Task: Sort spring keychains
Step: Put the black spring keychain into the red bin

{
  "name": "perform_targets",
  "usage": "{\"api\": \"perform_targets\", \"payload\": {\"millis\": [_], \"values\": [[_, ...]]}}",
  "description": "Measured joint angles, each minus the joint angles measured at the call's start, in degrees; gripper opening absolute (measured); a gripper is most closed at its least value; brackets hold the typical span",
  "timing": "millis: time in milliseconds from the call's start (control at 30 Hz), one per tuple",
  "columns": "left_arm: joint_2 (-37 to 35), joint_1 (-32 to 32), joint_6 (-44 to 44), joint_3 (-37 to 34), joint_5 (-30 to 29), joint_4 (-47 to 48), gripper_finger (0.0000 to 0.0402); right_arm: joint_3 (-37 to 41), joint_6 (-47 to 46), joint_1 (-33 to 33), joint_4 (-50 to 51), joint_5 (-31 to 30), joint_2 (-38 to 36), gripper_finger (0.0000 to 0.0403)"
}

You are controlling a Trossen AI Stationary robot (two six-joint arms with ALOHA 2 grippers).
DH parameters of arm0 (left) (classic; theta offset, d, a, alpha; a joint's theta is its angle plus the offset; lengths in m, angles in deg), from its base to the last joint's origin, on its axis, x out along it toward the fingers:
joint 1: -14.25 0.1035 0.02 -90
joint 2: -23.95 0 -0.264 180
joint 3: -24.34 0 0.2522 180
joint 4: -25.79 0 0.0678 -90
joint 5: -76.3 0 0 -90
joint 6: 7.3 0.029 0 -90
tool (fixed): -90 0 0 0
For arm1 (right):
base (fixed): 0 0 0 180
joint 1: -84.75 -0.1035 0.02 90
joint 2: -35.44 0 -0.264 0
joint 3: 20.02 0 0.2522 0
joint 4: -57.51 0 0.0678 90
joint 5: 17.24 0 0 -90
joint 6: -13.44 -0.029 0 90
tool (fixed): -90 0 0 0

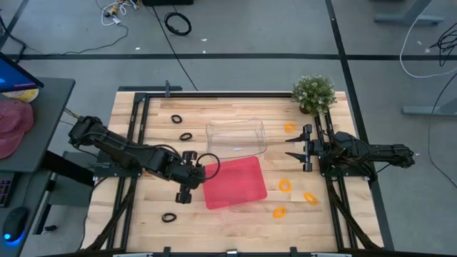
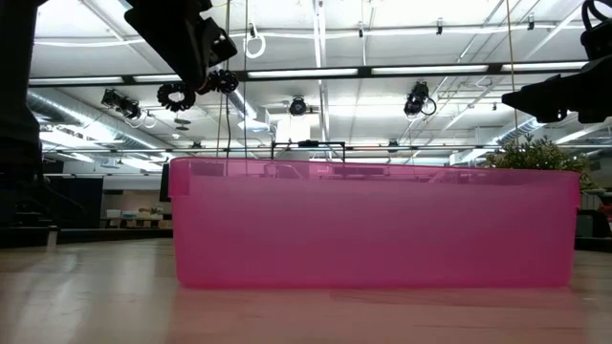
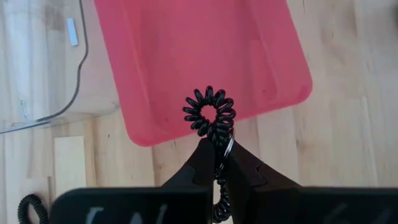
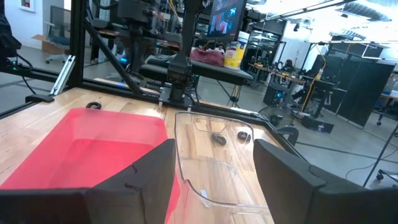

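Observation:
My left gripper (image 1: 201, 171) is shut on a black spring keychain (image 3: 209, 112), held above the table at the left edge of the red tray (image 1: 235, 182). In the low view the keychain (image 2: 177, 96) hangs high above the tray (image 2: 373, 225). Other black keychains lie on the wood at the far left (image 1: 176, 118), (image 1: 186, 135) and near the front (image 1: 168, 218). Orange keychains lie at the right (image 1: 289, 128), (image 1: 285, 185), (image 1: 310, 198). My right gripper (image 1: 294, 146) waits open at the table's right side. My left gripper pinches the black keychain between its two fingers at the coil's end beside the small metal ring (image 3: 227, 144). The fingers slant down from the table's left. The coiled loop stands out beyond the fingertips, a coiled tail (image 3: 221, 205) runs back between the fingers, and all of it is lifted clear.
A clear plastic tray (image 1: 235, 137) sits just beyond the red one. A small potted plant (image 1: 314, 93) stands at the far right corner. Black frame rails (image 1: 136, 143) run along both sides of the wooden table.

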Motion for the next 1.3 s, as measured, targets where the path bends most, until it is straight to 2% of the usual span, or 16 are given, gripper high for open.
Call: {"api": "perform_targets", "payload": {"millis": [500,767,1300], "values": [[0.0,0.0,0.0,0.0,-0.1,-0.1,0.0017,0.0,0.0,0.0,0.0,0.0,0.0,0.0222],[0.0,1.4,1.5,0.0,0.9,-5.2,0.0017,0.0,0.0,0.0,0.0,0.0,0.0,0.0222],[1.3,4.4,2.5,-0.1,3.0,-8.2,0.0017,0.0,0.0,0.0,0.0,0.0,0.0,0.0222]]}}
